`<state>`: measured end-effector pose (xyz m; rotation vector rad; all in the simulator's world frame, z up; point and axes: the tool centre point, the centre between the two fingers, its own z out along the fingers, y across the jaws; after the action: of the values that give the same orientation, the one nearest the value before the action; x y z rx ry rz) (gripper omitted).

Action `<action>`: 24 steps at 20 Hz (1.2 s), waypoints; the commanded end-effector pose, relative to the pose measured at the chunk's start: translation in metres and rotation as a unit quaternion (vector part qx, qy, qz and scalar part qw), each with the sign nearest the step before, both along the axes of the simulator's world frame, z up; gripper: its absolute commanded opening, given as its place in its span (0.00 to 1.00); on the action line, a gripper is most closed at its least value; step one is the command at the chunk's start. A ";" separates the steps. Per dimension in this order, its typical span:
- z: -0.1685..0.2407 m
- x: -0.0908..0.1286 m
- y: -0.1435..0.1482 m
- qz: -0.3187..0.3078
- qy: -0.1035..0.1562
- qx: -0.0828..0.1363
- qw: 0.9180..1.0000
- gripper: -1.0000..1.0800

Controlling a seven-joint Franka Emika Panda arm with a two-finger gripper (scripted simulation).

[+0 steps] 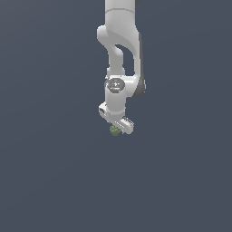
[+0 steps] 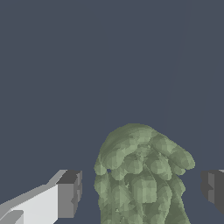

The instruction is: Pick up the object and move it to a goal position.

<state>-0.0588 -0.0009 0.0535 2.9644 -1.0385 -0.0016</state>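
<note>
- Exterior view: the white arm [image 1: 121, 54] hangs down from the top middle of the frame, and the gripper [image 1: 117, 128] sits near the middle.
- The bumpy green object [image 1: 114, 130] sits at the gripper's tip.
- Wrist view: the object [image 2: 140, 175] is between 2 dark fingertips [image 2: 70, 194], with a gap on each side, so the gripper is wide, not squeezing.

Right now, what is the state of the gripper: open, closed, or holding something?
Gripper: open. In the wrist view the olive-green lump sits between the fingers, with a gap on each side, so it is not clamped.
</note>
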 end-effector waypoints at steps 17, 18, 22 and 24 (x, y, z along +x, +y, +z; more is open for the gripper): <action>-0.007 0.002 0.000 0.000 -0.001 0.000 1.000 0.00; -0.006 0.002 -0.001 0.000 -0.001 0.000 1.000 0.00; 0.005 0.006 -0.011 0.000 -0.001 0.000 1.000 0.00; 0.013 0.010 -0.018 0.000 -0.001 0.000 1.000 0.00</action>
<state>-0.0517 -0.0134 0.0606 2.9660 -1.0375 0.0000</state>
